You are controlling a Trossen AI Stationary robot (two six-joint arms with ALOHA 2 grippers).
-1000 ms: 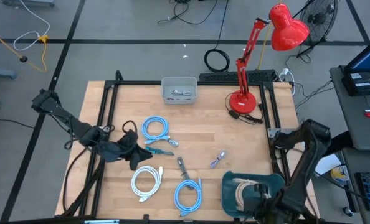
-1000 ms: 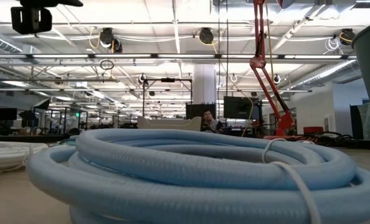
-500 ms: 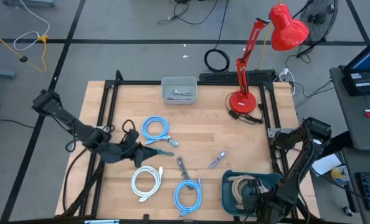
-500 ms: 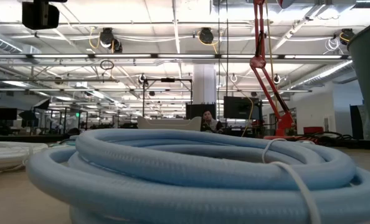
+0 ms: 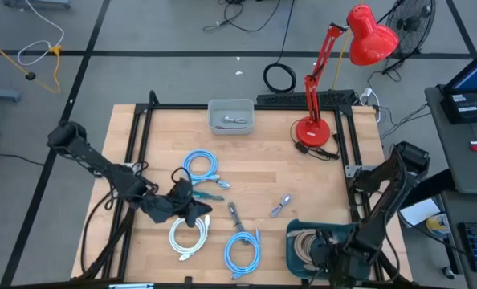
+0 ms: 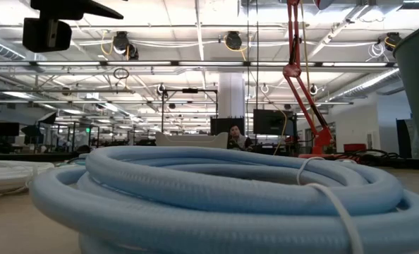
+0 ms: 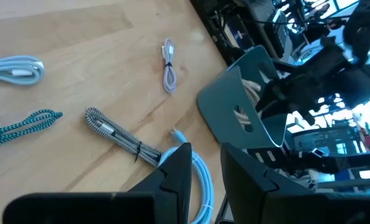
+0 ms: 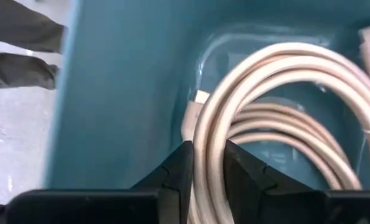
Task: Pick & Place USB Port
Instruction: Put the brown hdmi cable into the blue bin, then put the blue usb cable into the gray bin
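Note:
Several bundled USB cables lie on the wooden table: two light-blue coils (image 5: pixel 200 166) (image 5: pixel 241 250), a white coil (image 5: pixel 189 234), a teal braided cable (image 5: pixel 210 193), a black-and-white braided cable (image 7: pixel 119 134) and a small silver one (image 7: pixel 168 65). My left gripper (image 5: pixel 197 207) hangs above the white coil, fingers a little apart with nothing between them (image 7: pixel 205 180). My right gripper (image 8: pixel 207 168) reaches down into the teal bin (image 5: pixel 296 233) at the near right, shut on a beige cable coil (image 8: pixel 278 106). My right gripper has at least two strands of the beige coil's loop (image 8: pixel 208 134) between its two fingers, and the strands fill the gap. The fingers slant down from above into the bin. The rest of the coil lies on the bin's floor.
A grey tray (image 5: pixel 230 116) holding a cable stands at the far edge. A red desk lamp (image 5: pixel 315 120) stands at the far right. A black frame (image 5: pixel 142 136) runs round the table. In the low view the near light-blue coil (image 6: pixel 209 190) fills the foreground.
My left gripper has gone toward the table's right and near edges and sunk a little, from beside the teal braided cable to above the white coil. My right arm has sunk lower over the teal bin.

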